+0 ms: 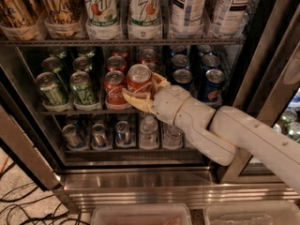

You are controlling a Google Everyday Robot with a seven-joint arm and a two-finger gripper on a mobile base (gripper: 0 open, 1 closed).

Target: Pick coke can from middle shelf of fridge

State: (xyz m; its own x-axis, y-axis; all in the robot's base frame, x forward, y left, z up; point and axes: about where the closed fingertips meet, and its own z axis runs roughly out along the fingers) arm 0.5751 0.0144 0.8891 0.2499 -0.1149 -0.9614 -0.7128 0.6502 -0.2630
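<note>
The fridge (140, 182) stands open, with a steel frame and a dark interior. Its middle shelf (79, 110) holds rows of cans. My gripper (140, 84) reaches in from the lower right and is shut on a red coke can (139, 78), one tan finger (136, 100) under its left side and the other at its right. The held can sits slightly raised at the shelf's front. Another coke can (114, 87) stands right beside it on the left, with more red cans behind.
Green cans (83, 88) stand left of the coke cans and blue Pepsi cans (213, 84) to the right. Tall bottles (100, 8) fill the rack above, small cans and clear bottles (149, 131) the rack below. Clear bins (140, 214) and floor cables (23, 205) lie below.
</note>
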